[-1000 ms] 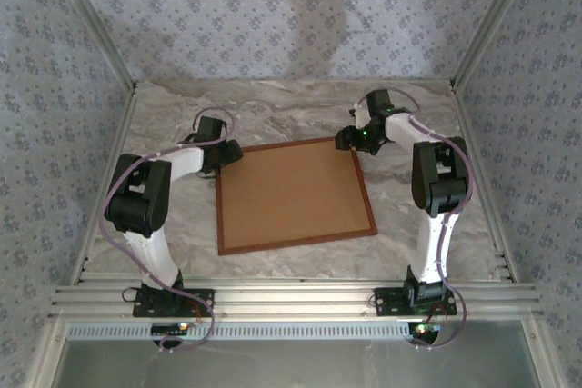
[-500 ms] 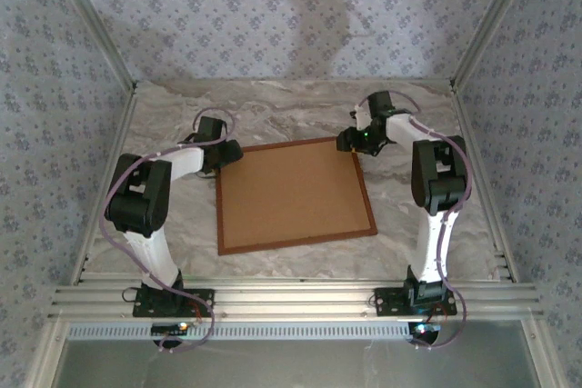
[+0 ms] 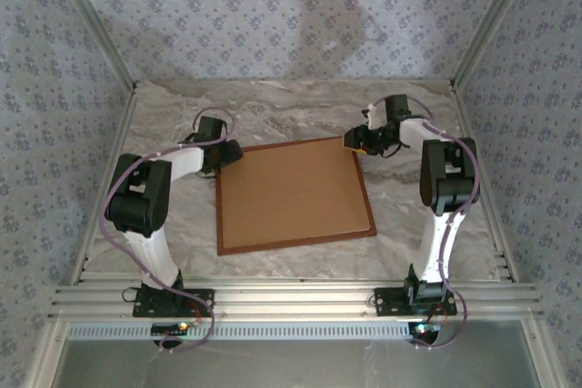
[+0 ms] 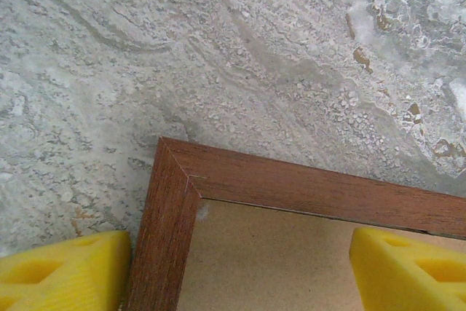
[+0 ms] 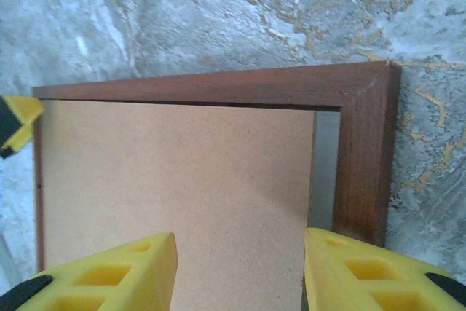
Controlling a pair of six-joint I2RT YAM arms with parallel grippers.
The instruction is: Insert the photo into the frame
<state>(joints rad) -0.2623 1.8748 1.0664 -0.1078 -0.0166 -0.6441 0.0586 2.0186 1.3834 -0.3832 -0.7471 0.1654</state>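
Top external: the frame (image 3: 300, 242) is seen lying flat near the middle of the marble table (image 3: 291, 111), slightly skewed, with a plain brown backing board (image 3: 291, 193) set inside it. The left gripper (image 3: 221, 157) is placed at the frame's far-left corner and the right gripper (image 3: 355, 142) at its far-right corner. Jaw state cannot be told from this view.

Left wrist: the frame's (image 4: 291, 191) mitred corner is seen from close above, resting on the table (image 4: 218, 56). The left gripper (image 4: 233, 267) is released, with its jaws spread wide. One of the yellow fingers (image 4: 58, 271) is seen outside the frame over the table, the other over the backing board (image 4: 277, 260). The corner is straddled and nothing is clamped.

Right wrist: the frame's (image 5: 218, 87) far rail and right corner are seen on the table (image 5: 218, 12). A thin grey gap is noted between the backing board (image 5: 175, 180) and the right rail. The right gripper (image 5: 240, 274) is unclenched, with a clear space between its yellow fingers (image 5: 102, 274). One finger is seen over the board, the other over the right rail. Nothing is grasped. Contact with the frame cannot be told.
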